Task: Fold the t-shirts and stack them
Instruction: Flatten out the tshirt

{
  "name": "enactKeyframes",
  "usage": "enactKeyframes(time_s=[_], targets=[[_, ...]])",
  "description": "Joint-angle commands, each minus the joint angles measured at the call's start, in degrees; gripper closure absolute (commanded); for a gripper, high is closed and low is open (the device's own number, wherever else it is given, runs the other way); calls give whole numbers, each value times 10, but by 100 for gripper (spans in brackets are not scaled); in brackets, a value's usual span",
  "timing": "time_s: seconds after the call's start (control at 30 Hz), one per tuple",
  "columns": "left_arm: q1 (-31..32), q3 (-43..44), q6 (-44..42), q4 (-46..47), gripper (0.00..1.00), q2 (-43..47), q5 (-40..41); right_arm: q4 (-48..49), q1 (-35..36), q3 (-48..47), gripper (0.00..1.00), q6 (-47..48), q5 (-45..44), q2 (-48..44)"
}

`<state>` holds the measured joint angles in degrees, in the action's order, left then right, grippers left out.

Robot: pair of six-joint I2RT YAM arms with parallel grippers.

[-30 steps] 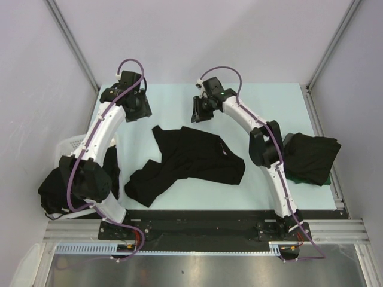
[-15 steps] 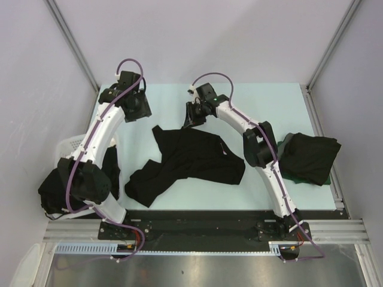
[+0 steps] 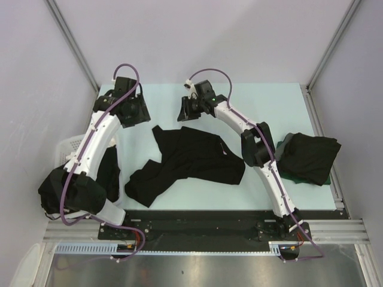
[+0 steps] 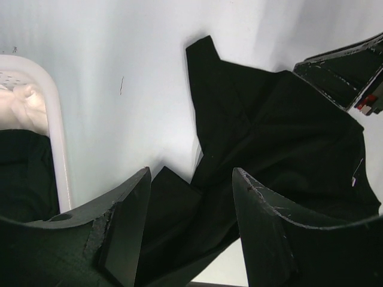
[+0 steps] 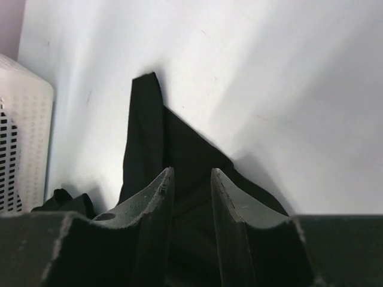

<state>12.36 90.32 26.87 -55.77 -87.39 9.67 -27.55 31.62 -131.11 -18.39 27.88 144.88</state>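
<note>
While your left fingers [image 4: 122, 233] are standing wide and right fingers [image 5: 149, 239] narrow, both empty, a t-shirt [image 3: 191, 161] is lying crumpled.

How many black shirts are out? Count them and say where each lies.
3 at least: a crumpled shirt mid-table, a folded shirt at the right edge, and a black heap in the basket on the left, which may hide more.

No readable text, label, brand, number or sign shows in any view.
</note>
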Motion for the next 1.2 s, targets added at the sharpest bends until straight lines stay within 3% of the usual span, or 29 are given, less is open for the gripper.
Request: enactKeyframes(time_s=[0.0, 0.5, 1.17], targets=[[2, -11, -12, 9, 38, 32, -6, 32, 4, -29, 63, 5, 10, 17], [2, -28, -17, 5, 38, 50, -7, 0, -19, -23, 60, 82, -19, 30], [2, -14, -16, 15, 37, 34, -23, 10, -19, 46, 60, 71, 4, 1]])
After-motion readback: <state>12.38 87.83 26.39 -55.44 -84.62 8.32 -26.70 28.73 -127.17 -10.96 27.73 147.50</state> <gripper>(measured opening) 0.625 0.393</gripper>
